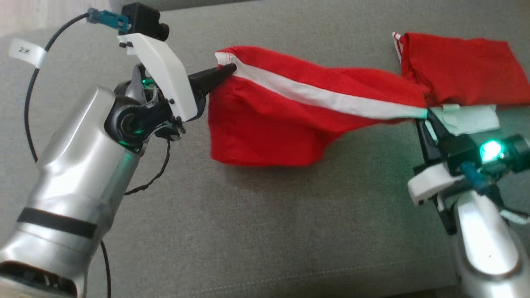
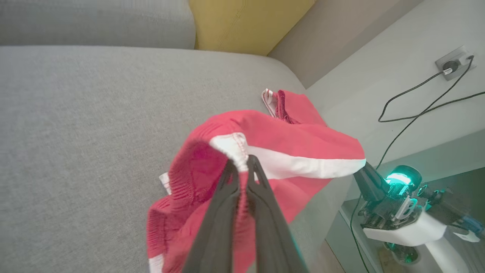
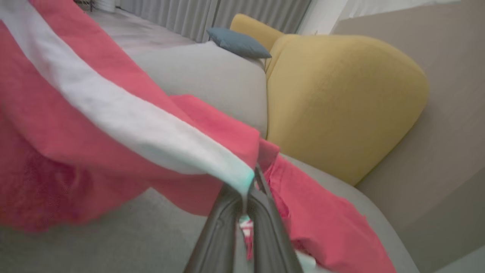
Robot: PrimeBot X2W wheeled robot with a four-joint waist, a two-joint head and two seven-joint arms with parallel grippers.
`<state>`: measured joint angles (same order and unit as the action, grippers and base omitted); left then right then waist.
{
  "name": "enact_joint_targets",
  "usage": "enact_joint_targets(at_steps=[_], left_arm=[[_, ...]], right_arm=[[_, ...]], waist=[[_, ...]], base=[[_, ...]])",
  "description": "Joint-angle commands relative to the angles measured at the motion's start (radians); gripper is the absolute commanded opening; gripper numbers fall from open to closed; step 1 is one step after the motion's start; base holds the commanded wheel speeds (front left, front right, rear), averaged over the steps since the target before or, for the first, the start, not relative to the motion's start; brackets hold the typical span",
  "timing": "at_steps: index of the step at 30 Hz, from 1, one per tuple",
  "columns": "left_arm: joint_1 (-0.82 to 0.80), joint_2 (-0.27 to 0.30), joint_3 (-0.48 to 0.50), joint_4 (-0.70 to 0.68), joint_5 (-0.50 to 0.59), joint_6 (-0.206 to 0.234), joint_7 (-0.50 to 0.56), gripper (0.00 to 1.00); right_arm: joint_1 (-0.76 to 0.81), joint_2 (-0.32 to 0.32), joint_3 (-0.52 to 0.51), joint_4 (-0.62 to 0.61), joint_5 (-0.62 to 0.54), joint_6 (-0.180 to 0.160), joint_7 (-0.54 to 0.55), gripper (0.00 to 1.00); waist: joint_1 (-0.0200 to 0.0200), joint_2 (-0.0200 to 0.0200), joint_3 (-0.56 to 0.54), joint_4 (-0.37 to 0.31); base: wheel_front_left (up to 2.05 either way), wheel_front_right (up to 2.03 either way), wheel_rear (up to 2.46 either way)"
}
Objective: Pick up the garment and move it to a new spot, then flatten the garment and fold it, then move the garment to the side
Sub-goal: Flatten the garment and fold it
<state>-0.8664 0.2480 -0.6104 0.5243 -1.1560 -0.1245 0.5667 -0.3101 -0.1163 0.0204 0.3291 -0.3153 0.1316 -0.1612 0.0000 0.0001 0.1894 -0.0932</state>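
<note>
left gripper tips half hidden in cloth, jaws pinched shut on the hem, red garment with white stripe held stretched over grey woven sofa, right gripper clamped on the stripe's far end, cloth's right edge in view
</note>
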Motion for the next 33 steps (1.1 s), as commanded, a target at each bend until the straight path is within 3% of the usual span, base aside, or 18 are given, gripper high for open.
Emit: enact_joint_targets(at_steps=[1, 14, 22, 30, 33], left_arm=[[-0.044, 0.046, 0.025, -0.047, -0.005, -0.006, -0.022, 0.00], [-0.072, 0.168, -0.095, -0.219, 0.060, -0.006, -0.320, 0.00], [-0.080, 0.200, -0.141, -0.250, 0.053, -0.006, -0.547, 0.00], [-0.054, 0.270, -0.236, -0.282, 0.021, -0.006, -0.609, 0.00], [-0.036, 0.292, -0.253, -0.287, -0.001, -0.006, -0.630, 0.00]], right_arm=[[-0.050, -0.022, 0.033, -0.045, 0.024, -0.001, 0.011, 0.00], [-0.254, -0.166, 0.155, -0.131, 0.257, -0.001, 0.126, 0.00], [-0.308, -0.165, 0.136, -0.123, 0.335, -0.001, 0.170, 0.00], [-0.271, -0.156, 0.123, -0.115, 0.480, -0.001, 0.298, 0.00], [-0.251, -0.180, 0.124, -0.130, 0.501, -0.001, 0.343, 0.00]], waist=[[0.0000, -0.0001, -0.018, 0.010], [0.0000, -0.0001, -0.129, 0.051], [0.0000, -0.0001, -0.181, 0.087], [0.0000, -0.0001, -0.204, 0.110], [0.0000, -0.0001, -0.211, 0.116]], base=[[0.00, 0.00, 0.00], [0.00, 0.00, 0.00], [0.00, 0.00, 0.00], [0.00, 0.00, 0.00], [0.00, 0.00, 0.00]])
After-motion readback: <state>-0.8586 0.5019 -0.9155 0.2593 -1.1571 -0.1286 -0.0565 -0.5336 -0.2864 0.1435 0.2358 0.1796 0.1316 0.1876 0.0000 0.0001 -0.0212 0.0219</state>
